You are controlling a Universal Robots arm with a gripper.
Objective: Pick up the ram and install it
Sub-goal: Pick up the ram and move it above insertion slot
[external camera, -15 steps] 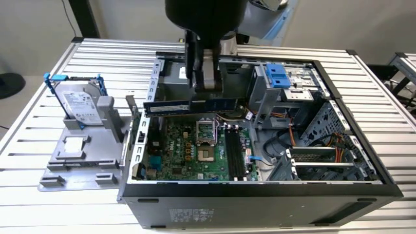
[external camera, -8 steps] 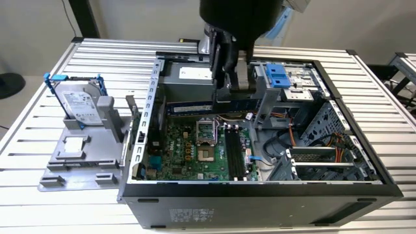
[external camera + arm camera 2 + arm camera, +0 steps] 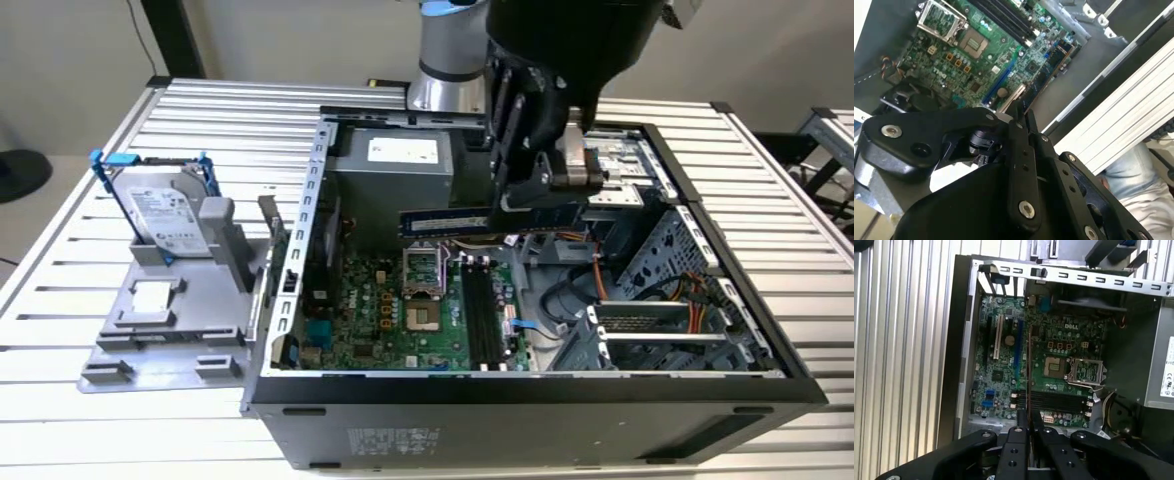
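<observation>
One ram [image 3: 443, 222] stick is up in the air, pinched in the claw [image 3: 523, 208]. The claw is closed tight on the stick, gripping about mid-length. The stick is level, its long side running roughly along the worktop's far edge. It hangs over the open computer case [image 3: 534, 420], above the motherboard [image 3: 387, 322] and clear of it, not seated in anything.

The long black slots [image 3: 481, 318] on the board run from the worktop's far edge toward its near edge, so the stick sits crosswise to them. The slots look bare. The processor socket [image 3: 424, 272] is just beside them, with its metal frame open. A gray power supply box [image 3: 390, 178] sits at the far end of the case.

In the first wrist view the ram [image 3: 1030, 367] shows edge-on as a thin line coming out from between the fingers [image 3: 1015, 445]. The fingers are pressed together on it, with the motherboard [image 3: 1004, 360] well below.

The case sits mid-worktop, close to the near edge. A hard drive [image 3: 167, 210] in a blue frame stands upright on a gray holder [image 3: 174, 325] beside the case, toward the worktop [image 3: 120, 430] edge at the exterior view's left. The arm comes down from above the far edge.
</observation>
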